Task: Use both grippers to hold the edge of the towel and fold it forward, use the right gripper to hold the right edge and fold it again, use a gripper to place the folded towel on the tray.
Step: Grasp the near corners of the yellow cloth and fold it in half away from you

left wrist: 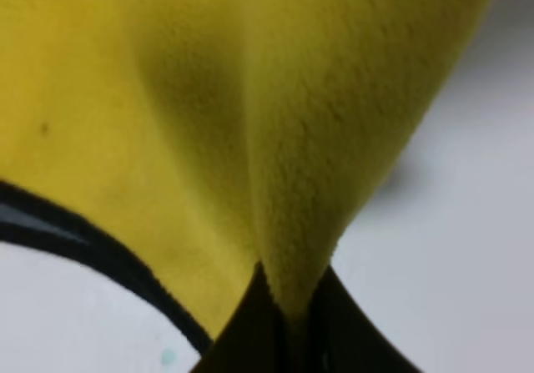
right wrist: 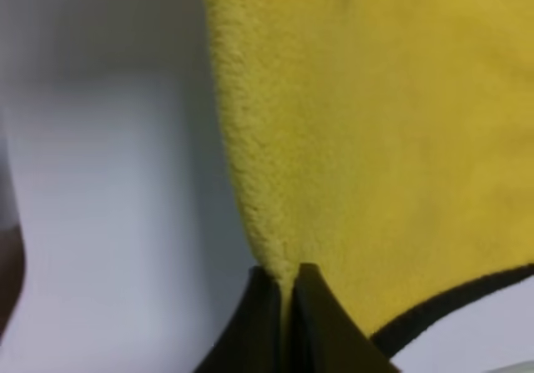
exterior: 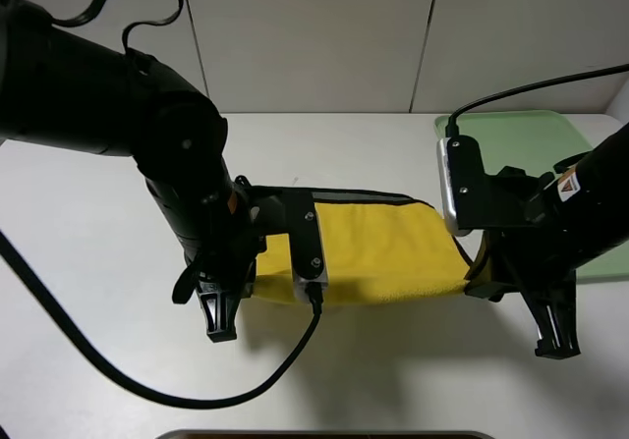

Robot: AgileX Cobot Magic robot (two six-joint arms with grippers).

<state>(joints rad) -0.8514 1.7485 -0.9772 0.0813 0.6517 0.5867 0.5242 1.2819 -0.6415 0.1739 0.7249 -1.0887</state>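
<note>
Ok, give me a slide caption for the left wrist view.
Left pincer shut on a pinched fold of the yellow towel, its black hem curving above the white table.

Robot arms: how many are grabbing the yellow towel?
2. The left end effector pinches the towel at its left end. The right end effector pinches its right end, nearer the green tray. No other arm is in view.
</note>
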